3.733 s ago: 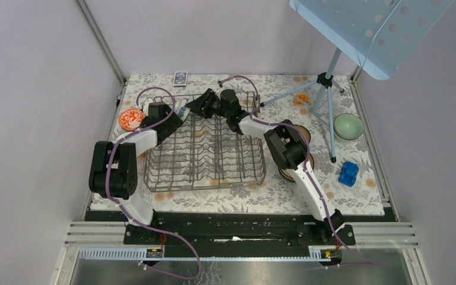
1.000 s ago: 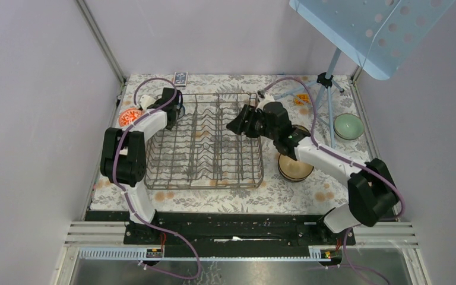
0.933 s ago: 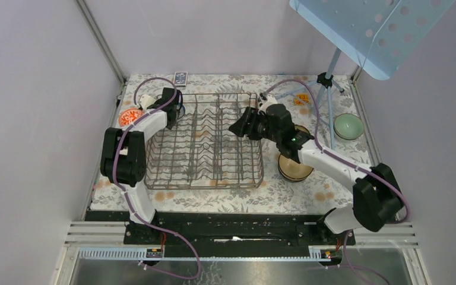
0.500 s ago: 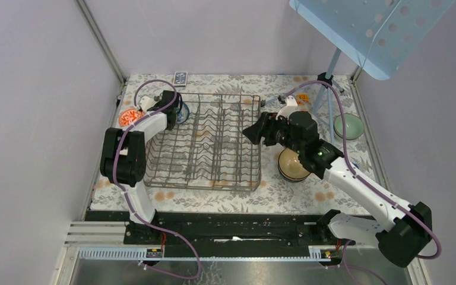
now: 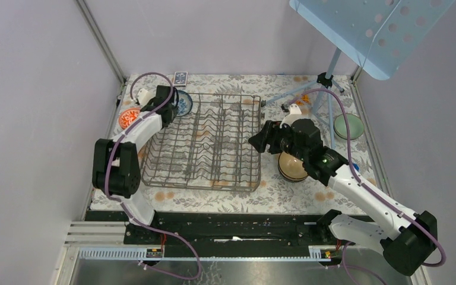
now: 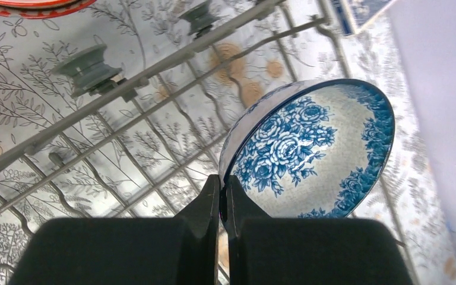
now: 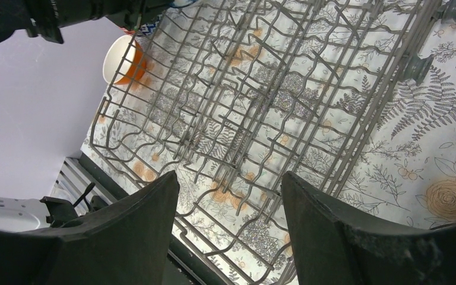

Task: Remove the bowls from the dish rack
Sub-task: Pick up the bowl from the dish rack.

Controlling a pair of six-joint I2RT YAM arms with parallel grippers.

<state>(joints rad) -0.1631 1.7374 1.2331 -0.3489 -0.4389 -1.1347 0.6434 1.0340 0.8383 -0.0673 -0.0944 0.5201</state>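
Since the left gripper (image 6: 222,196) pinched shut a second ago, its jaws clamp the rim of the blue floral bowl (image 6: 309,148), tilted at the 11 o'clock corner of the mid-table dish rack (image 5: 208,148). Right gripper (image 7: 228,184) has backed off to the rack's 3 o'clock side, jaws wide, holding nothing
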